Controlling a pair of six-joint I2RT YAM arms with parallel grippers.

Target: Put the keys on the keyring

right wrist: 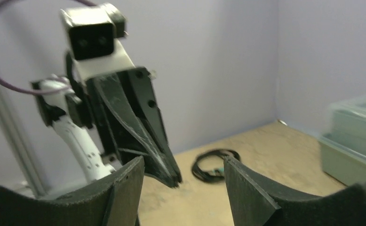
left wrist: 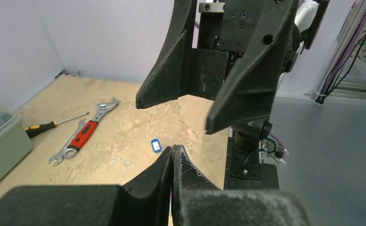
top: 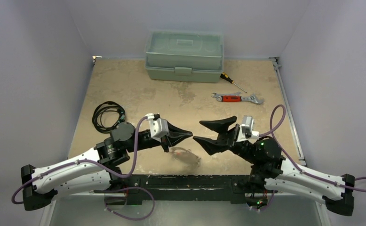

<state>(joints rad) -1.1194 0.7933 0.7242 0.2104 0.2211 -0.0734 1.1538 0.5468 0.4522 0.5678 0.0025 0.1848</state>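
Left gripper: fingers pressed tight together, tips aimed across at the other arm; its own wrist view showed nothing between them

Right gripper: fingers spread wide and holding nothing; it faced the left gripper tip to tip, close but apart

Keyring: a pale, blurred shape with a reddish patch, just beneath the left gripper's tip and near the table's front edge; too smeared to tell whether it lay on the table or hung from the fingers

Blue-tagged key: flat on the table below the right gripper, seen from the left wrist – apart from both grippers and clear of the wrench

Table: tan, mottled surface inside pale walls

Toolbox: green, lid shut, against the far wall

Screwdriver: black and yellow handle, just in front of the toolbox's right corner

Wrench: silver with a red grip, lying near the screwdriver on the far right side – well apart from the keyring

Black cable: coiled on the left side of the table, beside the left arm's elbow
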